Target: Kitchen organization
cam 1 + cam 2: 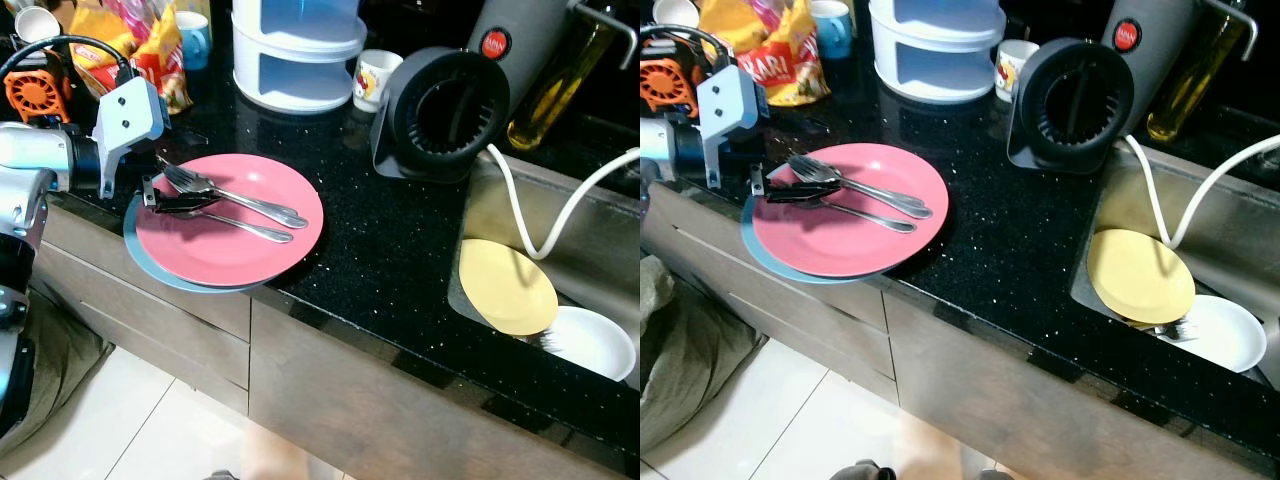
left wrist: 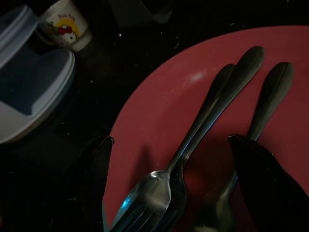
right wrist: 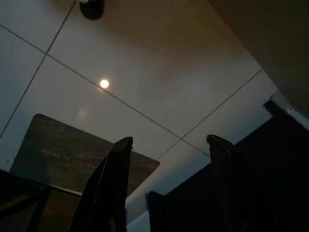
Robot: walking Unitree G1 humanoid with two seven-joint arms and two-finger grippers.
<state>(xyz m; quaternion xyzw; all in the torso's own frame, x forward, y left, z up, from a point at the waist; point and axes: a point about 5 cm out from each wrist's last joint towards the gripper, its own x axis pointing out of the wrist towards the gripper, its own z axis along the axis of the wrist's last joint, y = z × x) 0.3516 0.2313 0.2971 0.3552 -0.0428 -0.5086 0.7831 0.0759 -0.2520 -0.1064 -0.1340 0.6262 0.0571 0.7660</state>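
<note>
Counter: black speckled worktop (image 1: 400,250) over wooden drawers, a steel sink (image 1: 600,240) at its right end.
Plates on counter: two, a pink plate (image 1: 235,235) stacked on a blue plate (image 1: 150,262), right at the front edge.
Cutlery: three pieces on the pink plate, going by the three handles in the left wrist view; a fork (image 2: 149,193) lying on a second piece, and a third (image 2: 270,92) just beside them.
Long axis: handles run away from the left gripper (image 1: 178,200) toward the plate's far right side; heads lie at the gripper end.
Left gripper: fingers spread apart, one on each side of the cutlery heads, low over the plate, holding nothing that I can make out.
Nearer arm: the left, plainly; closing where it is would likely catch the heads.
Right gripper (image 3: 166,188): fingers apart, empty, pointing at floor tiles.
Sink contents: one yellow plate (image 1: 505,285), one white plate (image 1: 595,340).
Behind: one cartoon mug (image 1: 375,78), one white stacked container (image 1: 295,55).
</note>
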